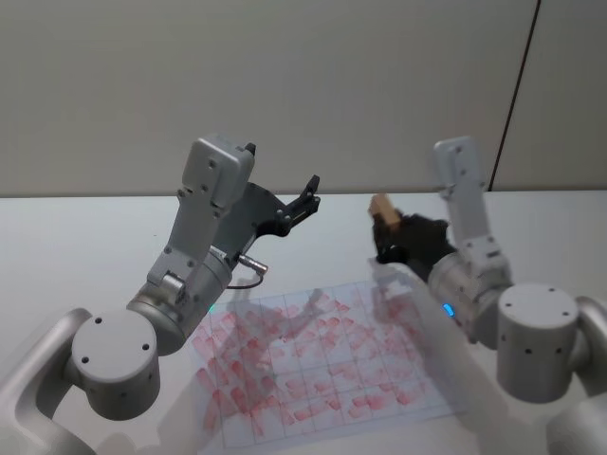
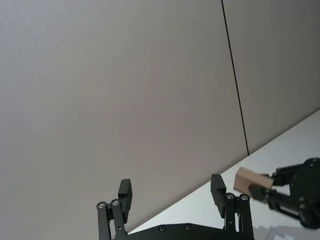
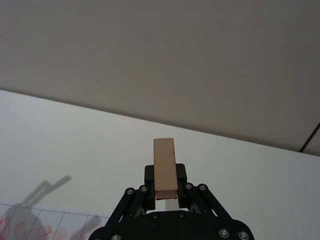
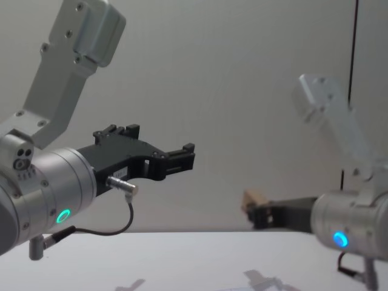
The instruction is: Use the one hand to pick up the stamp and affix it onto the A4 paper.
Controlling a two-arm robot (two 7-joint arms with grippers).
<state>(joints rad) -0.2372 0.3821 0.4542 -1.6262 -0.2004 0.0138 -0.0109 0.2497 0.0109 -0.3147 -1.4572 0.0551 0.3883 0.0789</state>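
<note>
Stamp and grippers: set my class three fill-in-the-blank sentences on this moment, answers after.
The right gripper is shut on the ____. The left gripper hangs raised with its fingers ____. The A4 paper lies flat on the ____.
Missing words: stamp; open; table.

White table, A4 paper lying flat near its front, faint grid, crowded with red marks
</note>
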